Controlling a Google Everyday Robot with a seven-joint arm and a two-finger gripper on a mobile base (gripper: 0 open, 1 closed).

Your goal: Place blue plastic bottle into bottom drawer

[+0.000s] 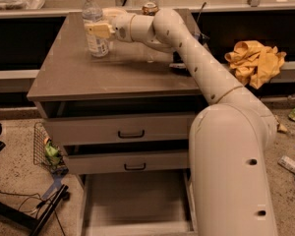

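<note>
The blue plastic bottle [95, 27], clear with a white cap and pale label, stands upright at the back left of the grey cabinet top [113, 73]. My gripper [99, 30] reaches in from the right at label height. One pale finger [101, 30] crosses the bottle's front and the other is hidden behind it, so the jaws straddle the bottle and are closing on it. The bottom drawer [137, 200] is pulled out below the two handled drawers, and its flat grey floor is bare.
A brown-orange can [150, 7] stands at the back of the top, behind my arm [187, 48]. A yellow cloth [255, 60] lies on the right ledge. A wire basket [46, 151] and cables sit on the floor at left. My arm's base [231, 171] stands beside the open drawer.
</note>
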